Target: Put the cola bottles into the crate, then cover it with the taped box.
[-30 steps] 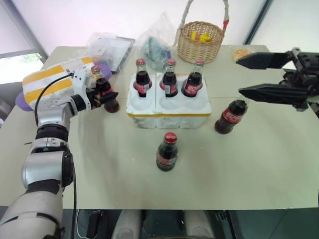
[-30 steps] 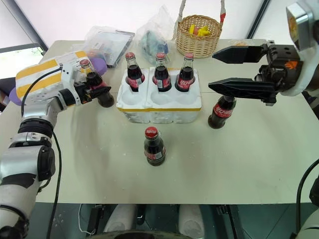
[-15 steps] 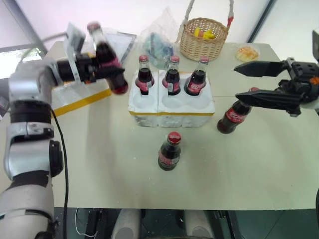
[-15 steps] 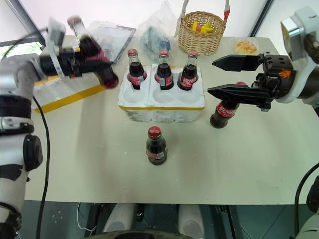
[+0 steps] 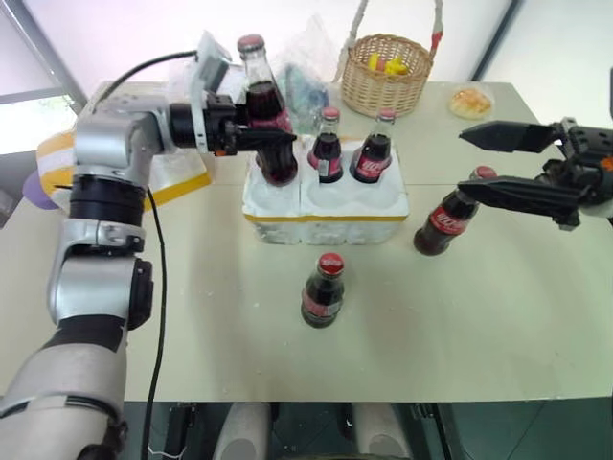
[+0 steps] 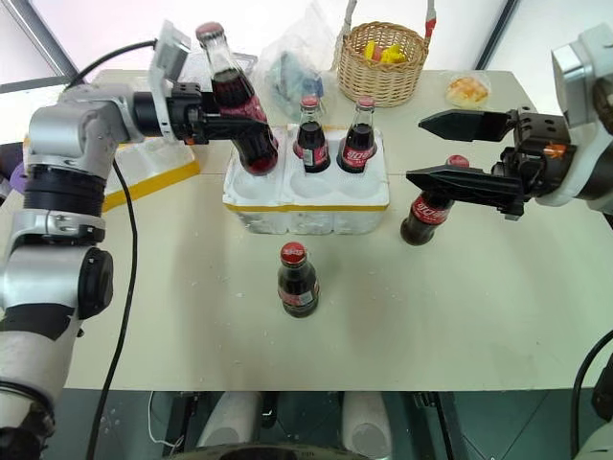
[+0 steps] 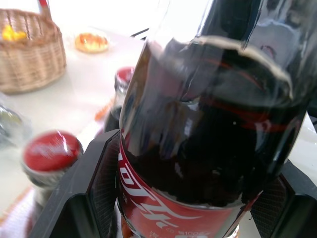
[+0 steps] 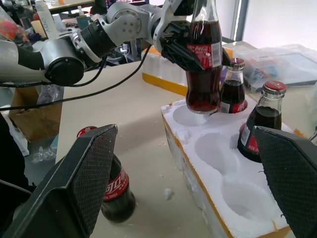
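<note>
My left gripper [image 6: 235, 113] pinches a red-capped dark cola bottle [image 6: 237, 101] above the white styrofoam crate [image 6: 306, 196]; right gripper [image 6: 436, 149] spread.

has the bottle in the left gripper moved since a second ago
Yes. The held bottle rose off the table and went toward the crate, now hanging above its left end.

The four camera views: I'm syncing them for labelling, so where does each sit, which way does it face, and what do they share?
Left and right eye views: on the head, looking down over the table; both arms show.
Left wrist view: on the left wrist, along the left gripper, close on the held cola bottle.
Right wrist view: on the right wrist, past the open right gripper toward the crate; the left arm shows.
Shared: the held bottle and crate.
</note>
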